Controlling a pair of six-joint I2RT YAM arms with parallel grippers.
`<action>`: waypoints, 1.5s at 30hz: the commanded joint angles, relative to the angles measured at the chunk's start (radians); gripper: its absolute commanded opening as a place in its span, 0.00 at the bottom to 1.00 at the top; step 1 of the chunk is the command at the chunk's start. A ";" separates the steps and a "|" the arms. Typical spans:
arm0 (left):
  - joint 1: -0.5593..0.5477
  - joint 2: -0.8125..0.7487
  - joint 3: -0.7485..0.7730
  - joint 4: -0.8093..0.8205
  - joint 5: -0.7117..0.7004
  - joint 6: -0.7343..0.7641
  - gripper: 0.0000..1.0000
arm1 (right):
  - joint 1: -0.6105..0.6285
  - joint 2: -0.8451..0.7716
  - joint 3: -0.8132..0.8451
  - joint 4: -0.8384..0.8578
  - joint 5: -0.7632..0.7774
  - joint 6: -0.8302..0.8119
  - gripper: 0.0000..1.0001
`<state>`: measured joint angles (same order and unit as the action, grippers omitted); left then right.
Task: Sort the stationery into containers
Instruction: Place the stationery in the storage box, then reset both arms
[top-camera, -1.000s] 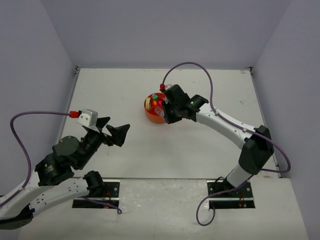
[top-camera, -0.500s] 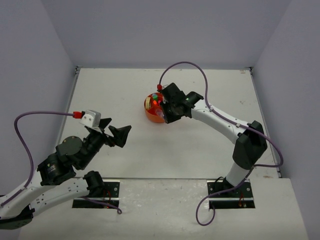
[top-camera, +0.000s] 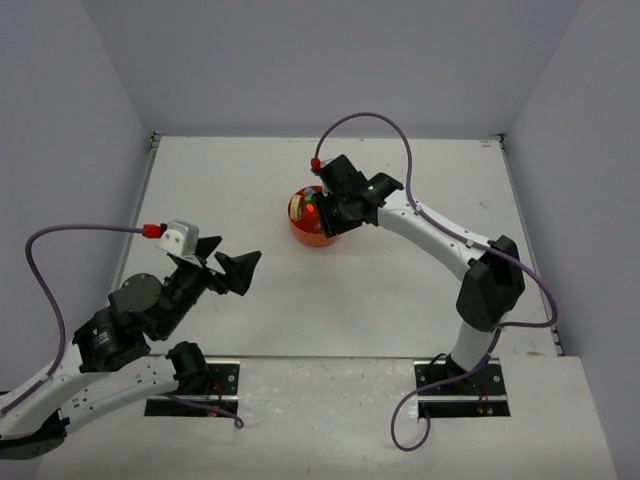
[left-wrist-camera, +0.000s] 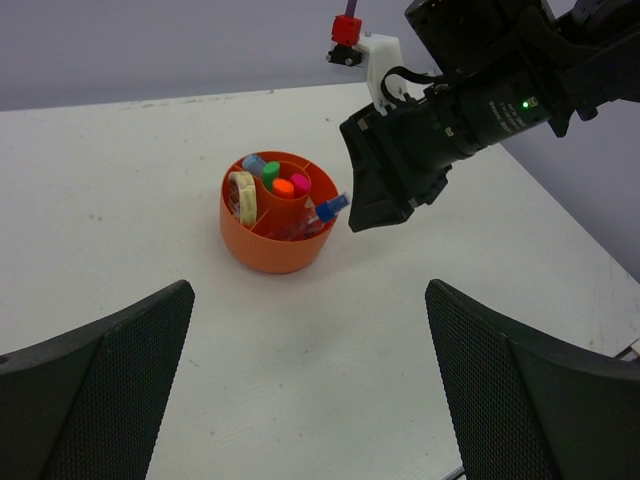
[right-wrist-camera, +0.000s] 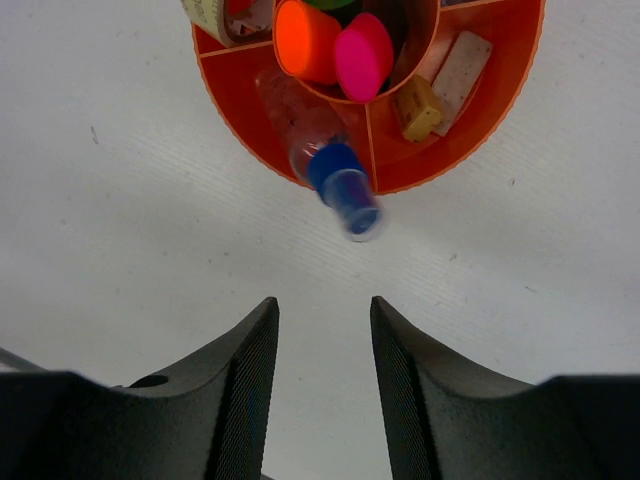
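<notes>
Organizer (left-wrist-camera: 262, 255): round, orange, upright, far centre.
Highlighters (right-wrist-camera: 306, 40): pink, orange and green caps up, in the centre cup.
Pen (right-wrist-camera: 335, 180): clear, blue-tipped, leaning out over the rim from a ring compartment.
Blocks (right-wrist-camera: 420, 108): tan, in the next compartment.

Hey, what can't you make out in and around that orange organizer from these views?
Top view: the right claw covers part of the orange organizer; its contents are too small to name.
Right wrist view: the organizer's far side is cut off by the top edge; the tip of the blue-tipped pen is blurred.
Left wrist view: the organizer's own wall hides its near compartments.
</notes>
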<state>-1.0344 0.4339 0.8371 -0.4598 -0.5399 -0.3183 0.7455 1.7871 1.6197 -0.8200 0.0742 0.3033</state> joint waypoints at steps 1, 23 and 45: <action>0.002 -0.002 -0.007 0.032 -0.008 0.024 1.00 | -0.008 0.012 0.068 -0.019 0.028 -0.020 0.45; 0.015 0.383 0.106 -0.104 -0.294 -0.211 1.00 | -0.015 -0.571 -0.167 0.050 0.209 0.083 0.77; 0.672 0.256 -0.032 0.043 0.088 -0.160 1.00 | -0.015 -1.257 -0.600 0.103 0.665 0.171 0.99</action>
<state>-0.3687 0.7710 0.7947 -0.3961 -0.4547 -0.4809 0.7319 0.5555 1.0150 -0.6922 0.6879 0.4128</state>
